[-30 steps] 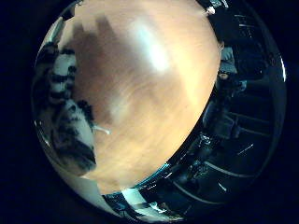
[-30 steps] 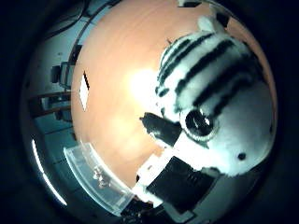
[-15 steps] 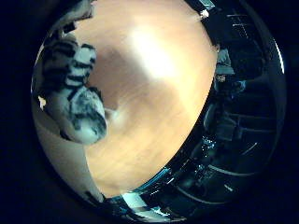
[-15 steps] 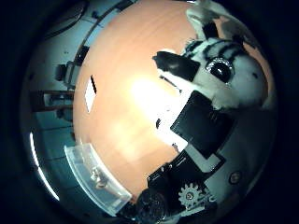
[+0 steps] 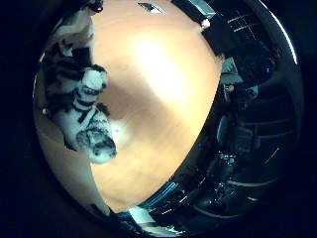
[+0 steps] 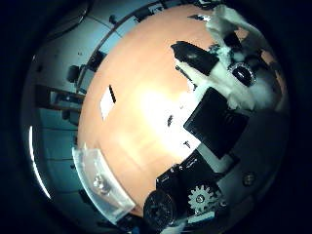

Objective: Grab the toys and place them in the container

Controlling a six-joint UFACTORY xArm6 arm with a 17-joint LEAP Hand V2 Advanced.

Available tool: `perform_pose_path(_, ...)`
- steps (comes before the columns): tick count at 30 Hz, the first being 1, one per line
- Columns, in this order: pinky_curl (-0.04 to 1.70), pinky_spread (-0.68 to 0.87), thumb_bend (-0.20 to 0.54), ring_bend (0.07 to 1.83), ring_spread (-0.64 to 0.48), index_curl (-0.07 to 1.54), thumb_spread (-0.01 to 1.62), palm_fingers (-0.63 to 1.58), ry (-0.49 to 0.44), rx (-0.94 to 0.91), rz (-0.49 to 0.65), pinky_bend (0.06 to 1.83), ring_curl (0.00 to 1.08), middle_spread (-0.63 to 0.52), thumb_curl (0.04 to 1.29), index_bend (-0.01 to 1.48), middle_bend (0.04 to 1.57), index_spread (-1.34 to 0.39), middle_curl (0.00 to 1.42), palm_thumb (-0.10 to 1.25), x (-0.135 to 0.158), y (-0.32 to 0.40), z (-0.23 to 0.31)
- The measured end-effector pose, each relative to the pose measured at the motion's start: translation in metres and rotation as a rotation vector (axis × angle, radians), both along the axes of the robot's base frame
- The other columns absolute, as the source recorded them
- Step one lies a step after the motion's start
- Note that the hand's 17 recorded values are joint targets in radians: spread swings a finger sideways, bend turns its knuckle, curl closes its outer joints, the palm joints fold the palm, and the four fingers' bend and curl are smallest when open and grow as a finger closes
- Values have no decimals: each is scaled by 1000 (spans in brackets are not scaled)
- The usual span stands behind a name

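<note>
A white plush toy with black stripes (image 5: 84,109) hangs close to my palm, above the wooden table (image 5: 163,99). In the thumb side view my right hand (image 6: 214,122) is shut on it: black and white fingers (image 6: 195,56) curl over the toy's white fur (image 6: 229,29), and much of the toy is hidden behind them. A clear plastic container (image 6: 100,183) stands at the table's edge, well apart from the hand, with something small inside it.
A small white card (image 6: 107,100) lies on the table left of the hand in the thumb side view. Beyond the table's rim are dark chairs and office furniture (image 5: 247,124).
The fingers have curled tighter round the striped toy. The table looks smaller and farther off, so the palm has risen with the toy in it.
</note>
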State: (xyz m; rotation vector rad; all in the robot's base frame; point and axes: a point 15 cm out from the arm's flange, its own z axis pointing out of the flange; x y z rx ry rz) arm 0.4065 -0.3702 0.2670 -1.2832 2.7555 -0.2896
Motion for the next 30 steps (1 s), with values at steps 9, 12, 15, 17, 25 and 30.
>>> perform_pose_path(9,930,-178,-11,1336,-237,819,1165,1088,-9,71,48,1228,780,-140,527,1157,1330,-203,788,1053,-17,44,60)
perform_pose_path(12,962,-182,-10,1334,-239,814,1165,1089,-31,56,79,1208,789,-140,535,1160,1333,-201,782,1056,-12,54,99)
perform_pose_path(15,993,-185,-11,1327,-241,809,1165,1093,-38,54,107,1193,797,-139,543,1161,1334,-200,777,1056,-13,70,137)
perform_pose_path(17,1011,-188,-10,1323,-242,806,1165,1094,-56,40,129,1183,801,-139,545,1161,1334,-200,775,1060,-12,84,166)
perform_pose_path(25,1060,-197,-11,1312,-245,799,1164,1098,-129,23,265,1155,815,-138,548,1163,1336,-199,767,1061,0,171,239)
perform_pose_path(30,1083,-203,-11,1306,-246,796,1164,1100,-167,27,351,1141,822,-138,549,1163,1336,-198,764,1061,9,236,278)
